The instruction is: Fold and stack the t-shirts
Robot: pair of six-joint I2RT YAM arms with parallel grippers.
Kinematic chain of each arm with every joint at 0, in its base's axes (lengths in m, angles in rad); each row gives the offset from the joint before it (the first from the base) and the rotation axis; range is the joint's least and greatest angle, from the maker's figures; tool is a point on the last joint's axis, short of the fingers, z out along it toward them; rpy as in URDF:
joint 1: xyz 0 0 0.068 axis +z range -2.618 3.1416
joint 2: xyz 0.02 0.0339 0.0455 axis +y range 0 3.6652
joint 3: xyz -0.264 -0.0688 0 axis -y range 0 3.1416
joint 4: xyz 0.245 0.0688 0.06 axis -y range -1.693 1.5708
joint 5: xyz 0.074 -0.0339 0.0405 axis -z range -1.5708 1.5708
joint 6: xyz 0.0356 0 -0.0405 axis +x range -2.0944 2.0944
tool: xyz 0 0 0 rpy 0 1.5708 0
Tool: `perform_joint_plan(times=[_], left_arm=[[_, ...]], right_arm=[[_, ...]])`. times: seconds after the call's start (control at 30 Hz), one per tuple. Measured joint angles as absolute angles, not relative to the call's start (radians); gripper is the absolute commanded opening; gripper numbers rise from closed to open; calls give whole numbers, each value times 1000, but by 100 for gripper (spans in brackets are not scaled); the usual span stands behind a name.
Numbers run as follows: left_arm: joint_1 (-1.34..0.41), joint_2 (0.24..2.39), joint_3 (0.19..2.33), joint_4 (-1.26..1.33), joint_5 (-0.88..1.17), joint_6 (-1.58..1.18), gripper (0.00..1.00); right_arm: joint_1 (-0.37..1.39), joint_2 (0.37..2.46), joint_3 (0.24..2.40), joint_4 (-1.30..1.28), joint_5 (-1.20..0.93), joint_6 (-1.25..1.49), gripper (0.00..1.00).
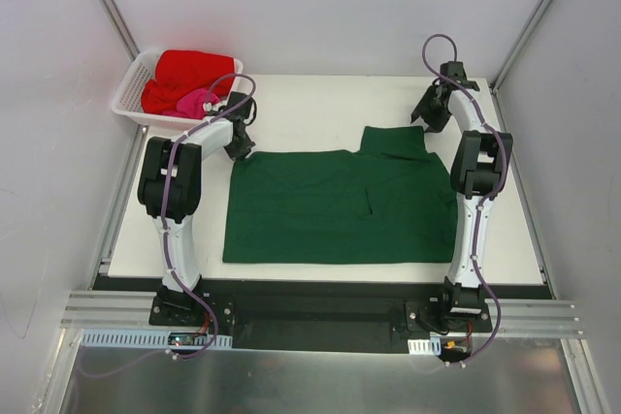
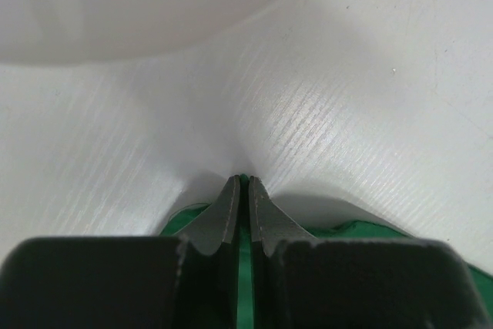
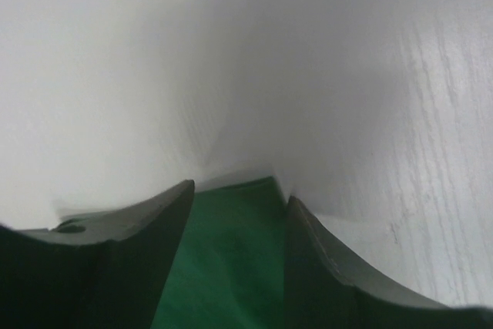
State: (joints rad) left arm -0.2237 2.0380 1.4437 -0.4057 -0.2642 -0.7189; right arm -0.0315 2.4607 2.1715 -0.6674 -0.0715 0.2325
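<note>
A dark green t-shirt [image 1: 330, 206] is laid flat across the middle of the white table [image 1: 310, 104]. It forms a broad, nearly rectangular shape of plain, matte cloth. A short vertical fold line is seen right of its middle, and a narrower block of the same cloth juts out from its far right corner. Its edges are fairly straight and few wrinkles show.

Beyond the far left corner of the green shirt, at the table's corner, a white lattice basket [image 1: 126, 99] is set. A bright red t-shirt [image 1: 189, 73] is bunched loosely in it. A smaller pink t-shirt [image 1: 201, 101] is tucked against the side of the red one that faces the green shirt.

The left end effector [image 1: 241, 150] is lowered at the far left corner of the green shirt. In the left wrist view its fingers [image 2: 227, 213] are pressed together, tips on the bare table, with green cloth just behind them. A thin green strip shows in the slit between them — whether a fold is caught there cannot be told.

The right end effector [image 1: 425, 126] is placed at the far edge of the jutting block. Its fingers [image 3: 166, 213] are spread apart, and green cloth is seen in the gap between them — nothing is pinched.
</note>
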Motion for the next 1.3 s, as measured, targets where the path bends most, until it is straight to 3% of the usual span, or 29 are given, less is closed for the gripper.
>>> perform_joint_plan(times=[0.27, 0.5, 0.93, 1.3], left_arm=[[-223, 2032, 1436, -405, -265, -719, 0], [-224, 2026, 1427, -406, -264, -719, 0], [-223, 2024, 1528, -415, -220, -614, 0], [-221, 1977, 1540, -374, -191, -564, 0]], right_arm=[[-20, 2498, 2241, -733, -23, 234, 36], [-20, 2515, 2265, -757, -10, 243, 1], [-20, 2471, 2188, -669, -81, 169, 1], [-22, 2281, 2163, -534, -210, 117, 1]])
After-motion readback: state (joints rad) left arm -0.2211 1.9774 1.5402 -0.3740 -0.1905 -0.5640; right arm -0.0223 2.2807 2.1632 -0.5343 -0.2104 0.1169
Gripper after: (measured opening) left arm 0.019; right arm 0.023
